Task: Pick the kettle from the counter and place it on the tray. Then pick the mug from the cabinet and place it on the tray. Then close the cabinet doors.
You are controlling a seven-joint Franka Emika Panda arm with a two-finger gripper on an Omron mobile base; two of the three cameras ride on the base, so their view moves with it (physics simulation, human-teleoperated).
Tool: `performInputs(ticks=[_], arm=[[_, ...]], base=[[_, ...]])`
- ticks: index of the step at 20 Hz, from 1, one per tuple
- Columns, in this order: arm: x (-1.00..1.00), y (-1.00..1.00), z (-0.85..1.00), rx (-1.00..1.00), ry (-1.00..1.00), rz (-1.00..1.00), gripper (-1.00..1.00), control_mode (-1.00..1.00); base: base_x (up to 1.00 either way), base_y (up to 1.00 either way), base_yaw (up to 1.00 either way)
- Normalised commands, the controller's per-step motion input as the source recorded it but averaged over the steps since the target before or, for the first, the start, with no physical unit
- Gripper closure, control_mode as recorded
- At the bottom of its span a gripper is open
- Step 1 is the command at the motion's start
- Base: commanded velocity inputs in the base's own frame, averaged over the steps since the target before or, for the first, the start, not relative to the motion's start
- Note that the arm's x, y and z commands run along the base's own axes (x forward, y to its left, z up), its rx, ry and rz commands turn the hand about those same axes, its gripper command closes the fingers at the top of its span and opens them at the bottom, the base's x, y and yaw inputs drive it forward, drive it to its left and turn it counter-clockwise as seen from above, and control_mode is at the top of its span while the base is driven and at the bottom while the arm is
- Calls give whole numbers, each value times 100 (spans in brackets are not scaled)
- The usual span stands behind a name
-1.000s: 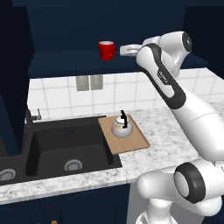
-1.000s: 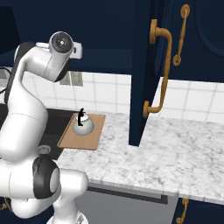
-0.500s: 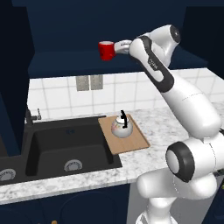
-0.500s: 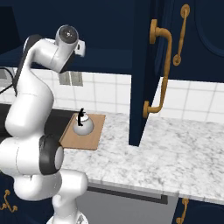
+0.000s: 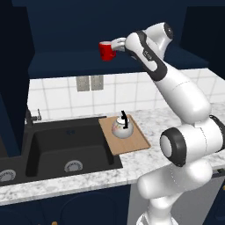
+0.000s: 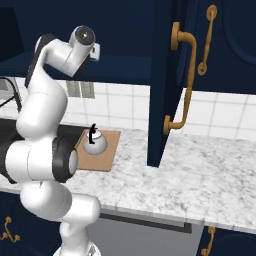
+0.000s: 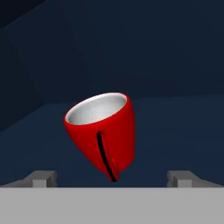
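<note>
The red mug (image 5: pixel 104 51) stands on the navy shelf of the cabinet (image 5: pixel 66 61). My gripper (image 5: pixel 113 46) is at its right side, level with it and open. In the hand view the mug (image 7: pixel 103 131) is close ahead with its handle toward me, and the gripper (image 7: pixel 113 177) has one fingertip (image 7: pixel 43 177) far out on each side of it, neither touching. The kettle (image 5: pixel 121 127) sits upright on the wooden tray (image 5: pixel 134 143) on the counter (image 5: pixel 154 121). From the right I see the kettle (image 6: pixel 94 144), the tray (image 6: pixel 109 150) and an open cabinet door (image 6: pixel 160 100) with a brass handle (image 6: pixel 182 85).
A black sink (image 5: pixel 66 149) with a faucet (image 5: pixel 30 116) lies left of the tray. A wall outlet (image 5: pixel 90 82) is on the white tiles. The open door juts out over the counter (image 6: pixel 200 170) on the right. A second navy door (image 5: pixel 13 88) stands at the far left.
The arm has swung left along the shelf and brought the open gripper up to the mug. Mug, kettle and tray have not moved.
</note>
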Motion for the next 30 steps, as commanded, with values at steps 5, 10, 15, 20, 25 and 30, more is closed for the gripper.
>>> performInputs(ticks=[5,10,15,20,25,30], arm=[[25,15,-1,0,-1,6,-100,-100],[12,15,0,0,0,5,-100,-100],[9,9,-4,0,0,3,-100,-100],[18,9,-8,0,-2,4,-100,-100],[8,1,-2,0,-2,4,-100,-100],[0,0,0,0,-4,4,100,-100]], base=[[0,0,0],[0,0,0],[0,0,0],[0,0,0],[0,0,0],[0,0,0]])
